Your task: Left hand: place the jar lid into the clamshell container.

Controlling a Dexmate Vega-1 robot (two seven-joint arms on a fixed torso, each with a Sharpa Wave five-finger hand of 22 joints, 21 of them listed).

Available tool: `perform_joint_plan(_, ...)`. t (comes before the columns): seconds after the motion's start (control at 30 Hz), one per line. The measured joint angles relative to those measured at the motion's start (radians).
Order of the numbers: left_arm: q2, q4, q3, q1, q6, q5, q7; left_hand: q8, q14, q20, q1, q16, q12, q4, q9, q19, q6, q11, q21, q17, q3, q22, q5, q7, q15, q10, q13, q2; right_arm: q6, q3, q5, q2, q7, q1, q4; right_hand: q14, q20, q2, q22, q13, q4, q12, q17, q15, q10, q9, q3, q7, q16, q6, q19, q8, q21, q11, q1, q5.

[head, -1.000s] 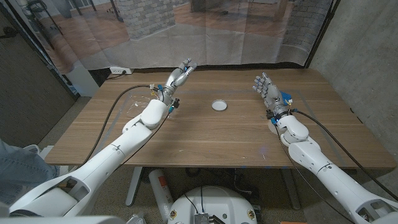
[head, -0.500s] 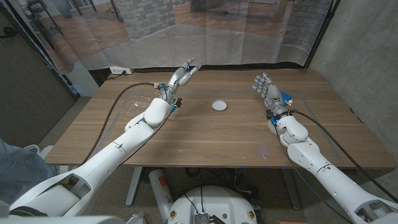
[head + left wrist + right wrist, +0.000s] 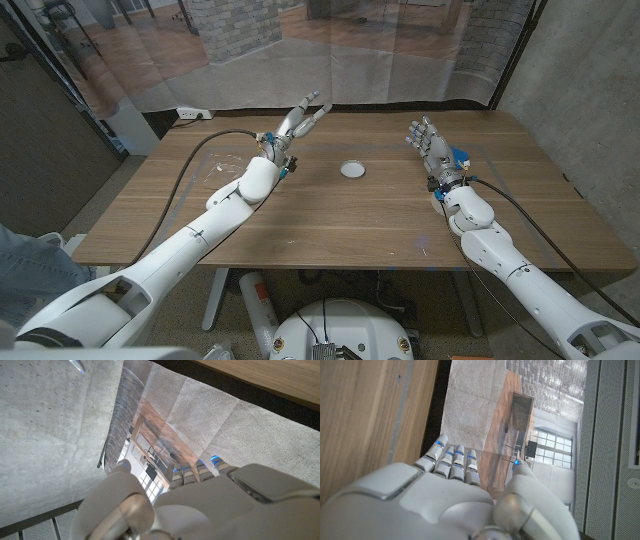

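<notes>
I am drifting my left hand slightly at the same height over the table, fingers spread and gripping nothing. The jar lid is lying at mid-table, well apart, so pickup is not begun. My right hand is waiting, fingers loosely apart.

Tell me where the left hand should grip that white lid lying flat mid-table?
Probably the rim: the jar lid is a low round disc lying flat on the table, so pinch opposite edges from above. The left hand, raised and empty, would come in from the lid's left.
</notes>
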Motion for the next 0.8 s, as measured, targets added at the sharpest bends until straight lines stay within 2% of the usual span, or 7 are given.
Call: perform_joint_plan(0.8,-0.002,-0.018,0.053,-0.031,0.078,0.119,0.018,0.0,0.005,0.0,0.021,0.0,0.0,-0.011,0.0,0.0,0.005,-0.002,-0.007,0.0,-0.003,0.0,0.01,-0.005,-0.005,0.002,0.0,0.005,0.021,0.006,0.014,0.011,0.015,0.0,0.026,0.005,-0.003,0.0,0.0,0.0,-0.004,-0.01,0.0,-0.005,0.005,0.0,-0.004,0.0,0.0,0.011,0.01,0.0,-0.008,-0.005,0.0,0.0)
